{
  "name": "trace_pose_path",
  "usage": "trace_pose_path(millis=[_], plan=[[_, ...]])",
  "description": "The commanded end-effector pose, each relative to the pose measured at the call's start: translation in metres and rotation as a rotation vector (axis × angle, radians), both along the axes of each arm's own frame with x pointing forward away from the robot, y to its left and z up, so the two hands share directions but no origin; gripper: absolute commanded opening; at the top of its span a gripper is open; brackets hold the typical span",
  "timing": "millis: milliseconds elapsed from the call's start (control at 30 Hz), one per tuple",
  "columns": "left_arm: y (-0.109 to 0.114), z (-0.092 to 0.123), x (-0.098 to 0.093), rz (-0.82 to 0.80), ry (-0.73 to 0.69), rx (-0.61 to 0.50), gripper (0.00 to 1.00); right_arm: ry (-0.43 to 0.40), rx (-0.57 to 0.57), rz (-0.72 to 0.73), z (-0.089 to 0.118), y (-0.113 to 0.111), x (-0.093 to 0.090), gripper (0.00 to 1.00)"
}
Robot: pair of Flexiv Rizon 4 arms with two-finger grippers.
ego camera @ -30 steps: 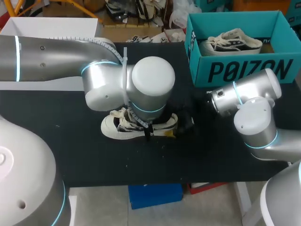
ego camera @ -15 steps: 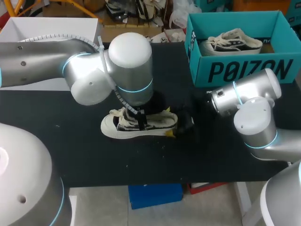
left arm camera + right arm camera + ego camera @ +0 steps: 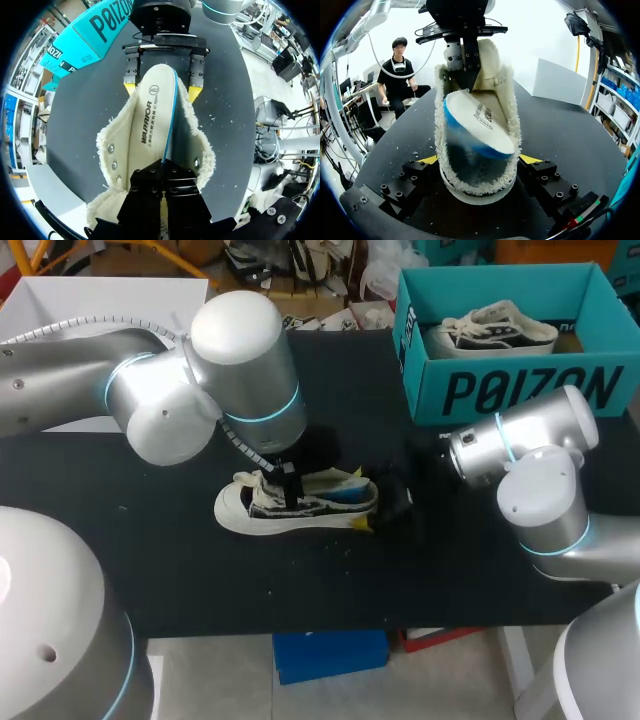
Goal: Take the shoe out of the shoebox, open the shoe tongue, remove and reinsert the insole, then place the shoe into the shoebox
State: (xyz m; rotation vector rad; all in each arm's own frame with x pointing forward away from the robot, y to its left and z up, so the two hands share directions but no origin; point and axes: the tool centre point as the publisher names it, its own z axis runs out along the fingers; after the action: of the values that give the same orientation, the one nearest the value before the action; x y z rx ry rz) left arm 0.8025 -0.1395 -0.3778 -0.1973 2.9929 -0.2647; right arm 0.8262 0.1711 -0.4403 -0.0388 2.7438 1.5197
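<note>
The left claw (image 3: 162, 197) is closed on the fore part of the insole (image 3: 150, 115), its two fingers pinching the insole from both faces directly in front of the wrist. The right claw (image 3: 480, 160) is closed on the shoe (image 3: 250, 512), one yellow tip against each side of the heel, and pins the shoe to the table (image 3: 150, 570). The governing relation is the long axis: the insole runs straight ahead of the left claw, toe end at its fingers, heel end toward the right claw. The shoe lies on the same line, so the two claws face each other along it. Seen from the right claw, the heel end of the insole rides above the heel collar with its blue underside exposed, while the fore part sits inside the shoe's opened upper. The left claw is therefore the nearer and the only one placed to finish the extraction. The likely requirement is a pull along that axis, up and toward the right claw, with the heel grip resisting. The shoebox (image 3: 520, 390) stands well apart, beyond and beside the right claw
</note>
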Motion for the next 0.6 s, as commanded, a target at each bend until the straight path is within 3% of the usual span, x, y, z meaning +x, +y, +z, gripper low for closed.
trace_pose_path(millis=[33,233,300,367,400,467,500,600], plan=[[-0.003,-0.001,0.002,-0.017,-0.005,-0.033,0.00,0.001,-0.001,0.000,-0.003,-0.001,0.001,0.00],[-0.019,-0.003,0.009,-0.049,-0.008,-0.048,0.00,0.001,-0.001,0.000,-0.003,-0.001,0.001,0.00],[-0.025,-0.005,0.010,-0.060,-0.007,-0.050,0.22,0.001,-0.001,0.000,-0.003,-0.001,0.001,0.00],[-0.028,-0.006,0.011,-0.077,0.000,-0.057,0.27,0.001,-0.001,0.000,-0.003,-0.001,0.001,0.00],[-0.031,-0.007,0.010,-0.089,0.002,-0.061,0.36,0.001,-0.001,0.000,-0.003,-0.001,0.001,0.00],[-0.034,-0.007,0.008,-0.107,0.007,-0.068,0.68,0.001,-0.001,0.000,-0.003,-0.001,0.001,0.00],[-0.036,-0.007,0.007,-0.116,0.009,-0.069,0.74,0.001,-0.001,0.000,-0.003,-0.001,0.001,0.00],[-0.039,-0.007,0.003,-0.133,0.009,-0.078,0.78,0.001,-0.001,0.000,-0.003,-0.001,0.001,0.00]])
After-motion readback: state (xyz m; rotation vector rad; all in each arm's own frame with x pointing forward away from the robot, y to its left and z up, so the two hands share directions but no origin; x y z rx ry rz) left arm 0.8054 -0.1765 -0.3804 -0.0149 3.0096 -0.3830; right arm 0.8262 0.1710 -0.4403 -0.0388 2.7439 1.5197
